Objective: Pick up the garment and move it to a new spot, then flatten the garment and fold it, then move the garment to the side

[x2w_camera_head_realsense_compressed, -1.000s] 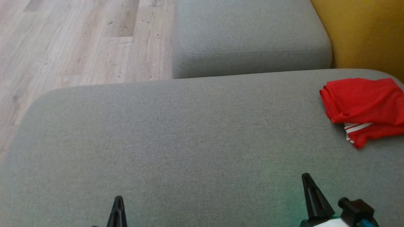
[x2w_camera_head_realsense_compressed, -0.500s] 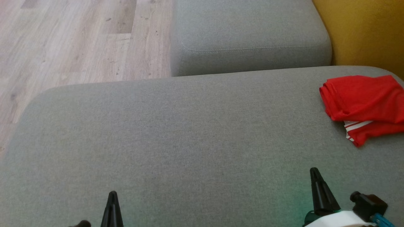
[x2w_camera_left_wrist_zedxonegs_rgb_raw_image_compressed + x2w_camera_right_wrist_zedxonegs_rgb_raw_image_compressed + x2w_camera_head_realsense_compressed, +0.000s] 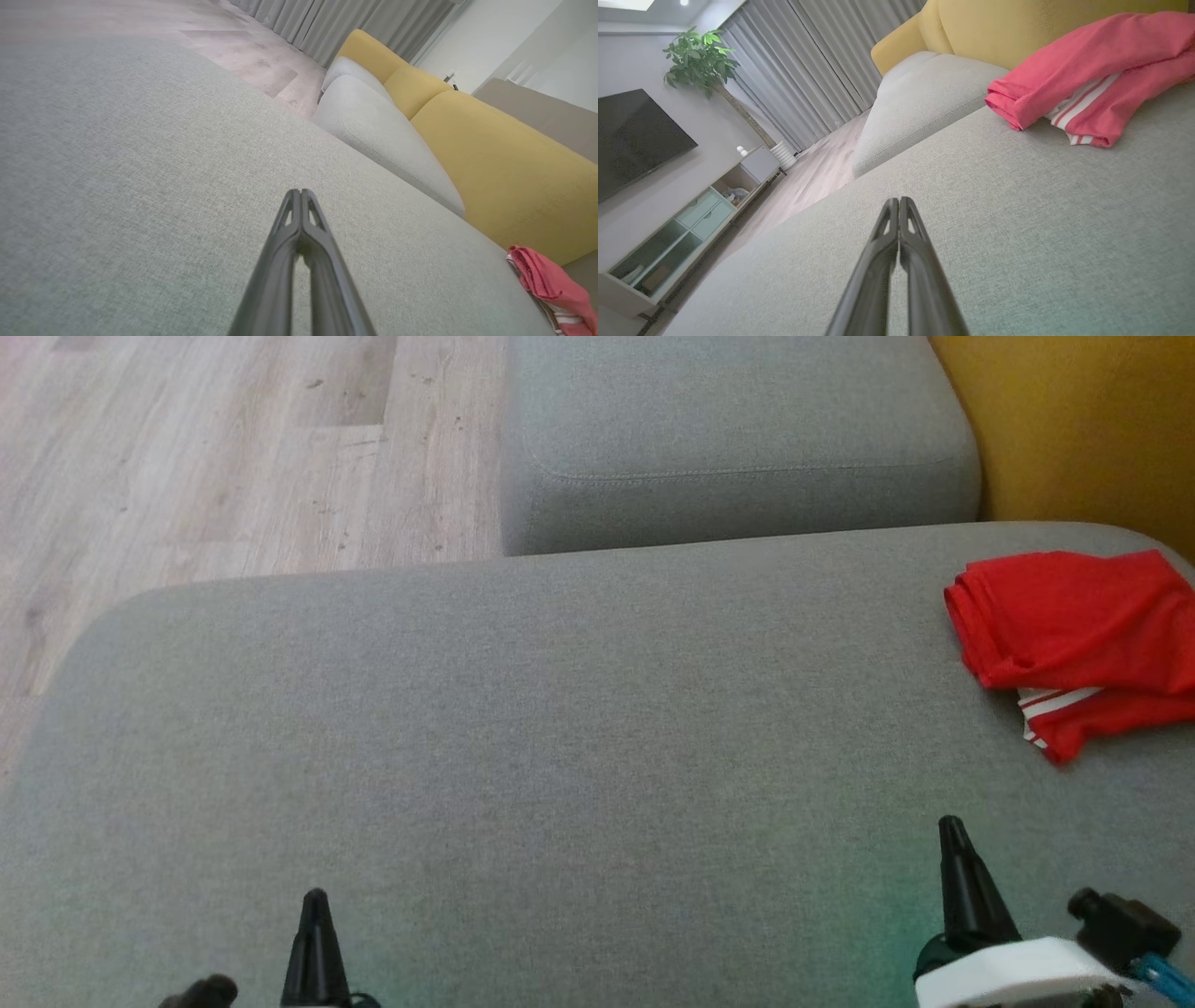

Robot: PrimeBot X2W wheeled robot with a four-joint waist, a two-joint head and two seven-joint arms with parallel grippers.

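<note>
Red garment lies bunched and loosely folded at the far right corner of the big grey seat, close under the yellow backrest. Its right part runs past the edge of the head view. A rounded fold faces left, and a strip with white stripes pokes out from under the top layer on the near side. Left gripper sits at the near left of the seat, fingers pressed together tip to tip, holding nothing. The left wrist view confirms that the tips meet. Right gripper sits at the near right, likewise closed flat and empty, with its white wrist housing visible behind it. Both point away from the robot across the seat, low over the fabric; whether either tip touches the upholstery, cannot tell. Garment is well apart from both grippers. It is nearer the right one, ahead of it and off to its right. Beyond the seat's far edge stands a second grey cushion, butted against the seat and the backrest. Pale wood floor lies to the left of that cushion. Right wrist view takes in grey curtains, a potted plant, a dark TV on the wall and a low cabinet below it.
</note>
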